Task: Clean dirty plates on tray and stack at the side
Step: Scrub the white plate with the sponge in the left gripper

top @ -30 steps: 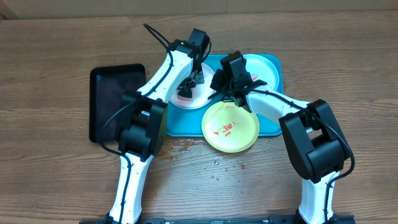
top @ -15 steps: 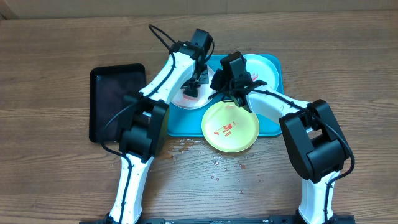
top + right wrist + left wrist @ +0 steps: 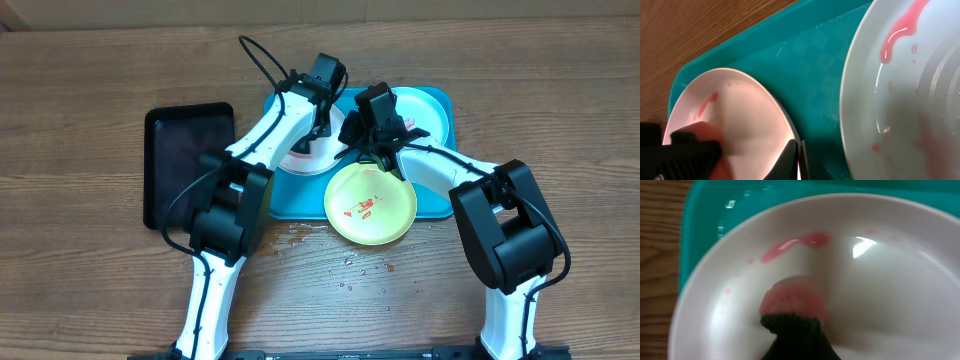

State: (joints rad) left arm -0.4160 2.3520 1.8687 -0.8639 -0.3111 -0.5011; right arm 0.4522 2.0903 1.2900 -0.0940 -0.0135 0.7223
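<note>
Presently left end effector [image 3: 320,122] clamps a pink-stained sponge [image 3: 792,300], right end effector [image 3: 798,156] pinches the rim of the round white plastic plate [image 3: 880,295]; scrubbing may dislodge it.

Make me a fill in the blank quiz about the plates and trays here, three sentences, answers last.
The left gripper holds a pink-stained sponge on a small round plastic plate whose colour is ____. The right gripper pinches that plate's ____. The black rectangular tray lies to the ____ of the large turquoise rectangular plastic tray.
Missing words: white, rim, left.
</note>
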